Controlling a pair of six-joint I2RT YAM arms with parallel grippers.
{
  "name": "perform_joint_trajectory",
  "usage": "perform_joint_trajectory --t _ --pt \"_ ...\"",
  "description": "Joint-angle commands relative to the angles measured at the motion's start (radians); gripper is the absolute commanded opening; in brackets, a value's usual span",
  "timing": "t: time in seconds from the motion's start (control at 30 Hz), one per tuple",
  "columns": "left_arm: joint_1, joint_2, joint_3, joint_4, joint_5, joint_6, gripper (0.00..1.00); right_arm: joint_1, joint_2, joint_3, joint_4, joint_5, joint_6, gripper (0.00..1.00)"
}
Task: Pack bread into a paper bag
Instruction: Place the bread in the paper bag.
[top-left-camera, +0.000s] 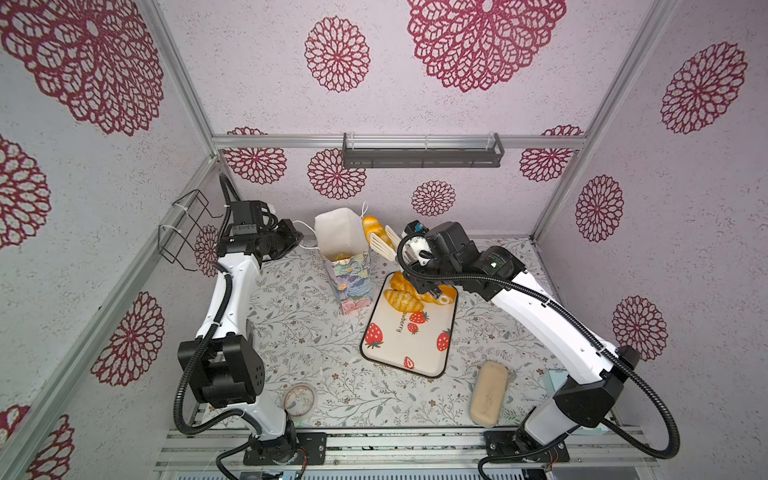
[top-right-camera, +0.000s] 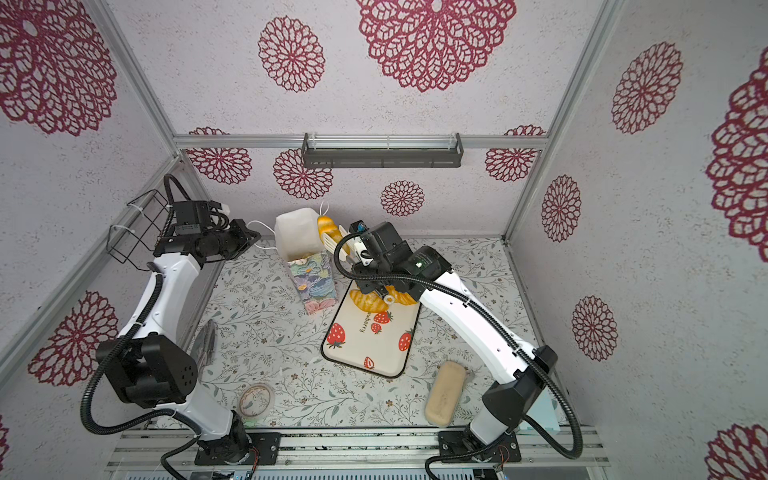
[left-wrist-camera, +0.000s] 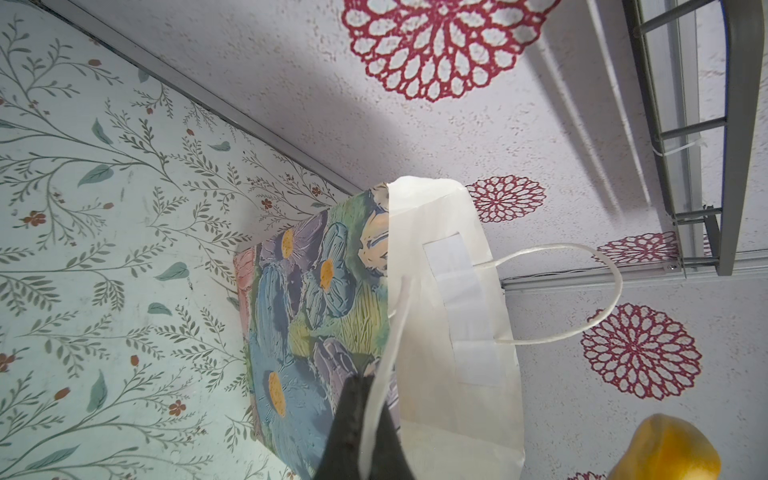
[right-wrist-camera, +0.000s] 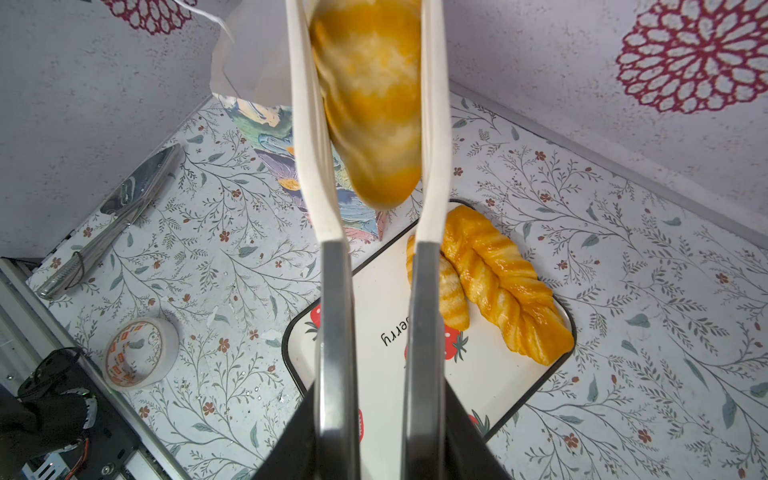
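- Golden roll (right-wrist-camera: 370, 104), long axis along the tongs (right-wrist-camera: 434, 124) gripping it, hangs just beside the bag (top-left-camera: 353, 286) mouth; right pincer (right-wrist-camera: 380, 415) clamps the tongs.
- Bag cord (left-wrist-camera: 392, 332) is pinched by the left pincer (left-wrist-camera: 365, 419), clearest in the left wrist view.
- Loaf (right-wrist-camera: 503, 282) on the tray (right-wrist-camera: 498, 386) shows whole in the right wrist view and is half-hidden by the arm from above.

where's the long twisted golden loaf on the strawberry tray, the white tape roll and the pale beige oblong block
long twisted golden loaf (right-wrist-camera: 505, 284): right wrist view, middle of its braid
white tape roll (right-wrist-camera: 170, 351): right wrist view, outer wall
pale beige oblong block (top-left-camera: 489, 392): a top view, middle of its top
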Motion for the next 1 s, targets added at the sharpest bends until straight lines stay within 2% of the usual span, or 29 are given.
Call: perform_joint_trajectory --t 0.0,0.57,0.97 --pt "-0.001 0.009 -0.014 0.021 0.003 0.005 0.0 -0.002 0.005 0.071 0.069 -0.023 -0.024 0.37" --pt "-0.001 0.012 -0.013 0.02 0.009 0.007 0.0 0.001 0.235 0.324 0.11 -0.138 0.001 0.36" --pt "0.0 0.004 -0.019 0.037 0.028 0.007 0.0 0.004 0.34 0.415 0.116 -0.166 0.002 0.36"
